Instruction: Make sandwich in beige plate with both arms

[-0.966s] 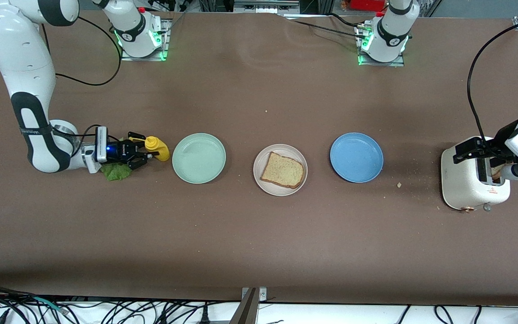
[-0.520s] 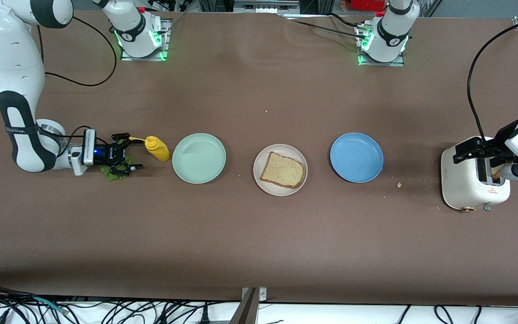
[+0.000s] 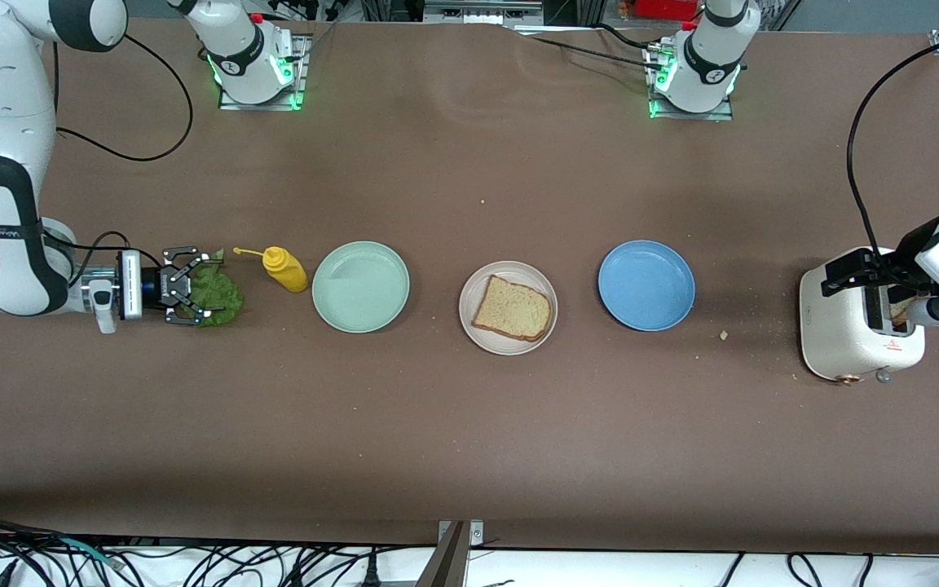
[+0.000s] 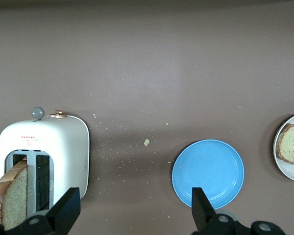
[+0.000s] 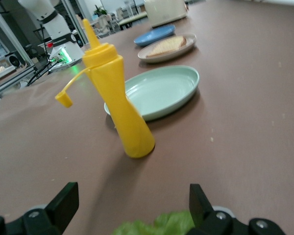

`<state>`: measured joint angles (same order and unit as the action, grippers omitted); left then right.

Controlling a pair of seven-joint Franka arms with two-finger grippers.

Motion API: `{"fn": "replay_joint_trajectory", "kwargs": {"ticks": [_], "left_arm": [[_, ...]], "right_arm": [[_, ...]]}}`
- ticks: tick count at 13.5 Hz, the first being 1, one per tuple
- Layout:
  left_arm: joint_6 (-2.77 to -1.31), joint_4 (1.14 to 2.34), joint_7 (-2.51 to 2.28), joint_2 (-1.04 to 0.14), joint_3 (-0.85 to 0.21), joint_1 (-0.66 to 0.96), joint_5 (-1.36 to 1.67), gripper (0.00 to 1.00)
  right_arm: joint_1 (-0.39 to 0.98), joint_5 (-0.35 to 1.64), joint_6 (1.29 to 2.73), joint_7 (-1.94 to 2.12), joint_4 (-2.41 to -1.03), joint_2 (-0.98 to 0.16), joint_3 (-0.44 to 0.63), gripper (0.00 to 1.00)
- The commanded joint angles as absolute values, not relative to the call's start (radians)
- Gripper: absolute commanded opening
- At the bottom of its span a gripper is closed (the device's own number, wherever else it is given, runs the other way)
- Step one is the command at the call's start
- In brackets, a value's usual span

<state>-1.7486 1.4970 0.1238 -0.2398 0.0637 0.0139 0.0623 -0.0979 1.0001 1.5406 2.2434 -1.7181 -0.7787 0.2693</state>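
One toasted bread slice [image 3: 513,308] lies on the beige plate [image 3: 509,349] at mid-table. A second slice [image 4: 12,196] stands in a slot of the white toaster [image 3: 848,342] at the left arm's end. My left gripper [image 3: 848,273] hangs open over the toaster's edge, with nothing between its fingers. The green lettuce leaf [image 3: 225,293] lies on the table at the right arm's end. My right gripper [image 3: 202,285] sits low and open, its fingers on either side of the leaf's edge [image 5: 157,226].
A yellow squeeze bottle [image 3: 286,269] with its cap hanging loose stands between the lettuce and the mint green plate [image 3: 360,286]. A blue plate [image 3: 646,284] lies between the beige plate and the toaster. Crumbs [image 3: 724,334] dot the table near the toaster.
My right gripper opened, let go of the yellow bottle and drew back toward the right arm's end, so more of the lettuce shows. The left arm has not moved.
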Motion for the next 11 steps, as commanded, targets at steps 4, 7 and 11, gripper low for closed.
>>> {"fn": "replay_joint_trajectory", "kwargs": {"ticks": [4, 7, 11], "left_arm": [[-1.743, 1.506, 0.107, -0.229, 0.063, 0.021, 0.029, 1.0], [-1.743, 1.506, 0.107, -0.229, 0.063, 0.021, 0.029, 1.0], [-1.743, 1.505, 0.107, -0.229, 0.063, 0.021, 0.029, 1.0]], "right_arm": [[-0.034, 0.715, 1.653, 1.792, -1.652, -0.65, 0.291, 1.0], [0.001, 0.541, 1.742, 1.544, -1.654, -0.611, 0.288, 1.0], [0.046, 0.446, 1.914, 1.386, -1.715, -0.618, 0.288, 1.0]]}}
